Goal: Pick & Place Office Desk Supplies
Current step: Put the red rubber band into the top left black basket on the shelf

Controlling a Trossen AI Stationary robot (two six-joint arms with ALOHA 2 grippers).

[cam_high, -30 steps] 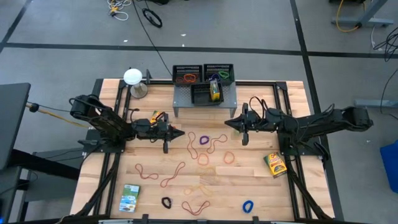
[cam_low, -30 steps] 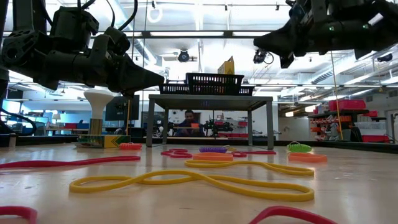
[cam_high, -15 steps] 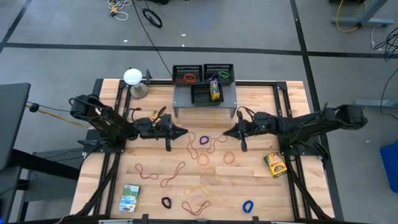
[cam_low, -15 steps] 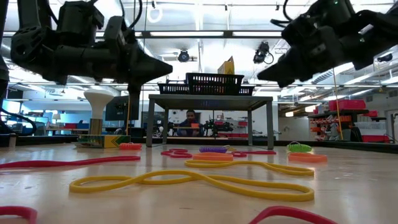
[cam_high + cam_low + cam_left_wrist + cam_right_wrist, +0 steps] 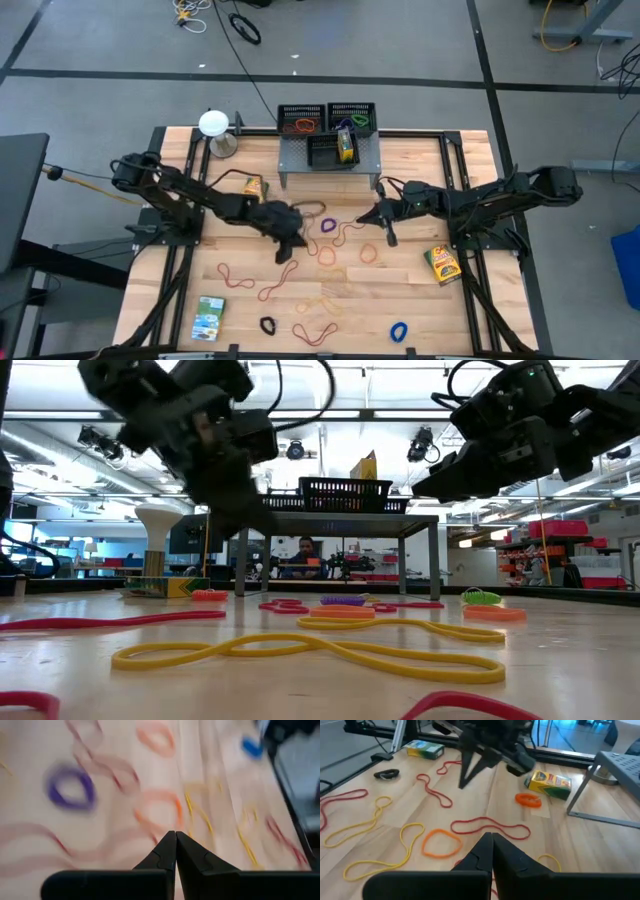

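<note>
I read both sets of jaws as pressed together and empty, the left gripper and the right gripper each hanging above the boards just in front of the grey shelf. The purple band lies flat between them, just in front of that shelf, its oval running away from the shelf. I judge the left gripper slightly nearer; it must open before descending on the loop.

Motion-smeared rubber bands in left wrist view; red band cut off at low view's edge.
</note>
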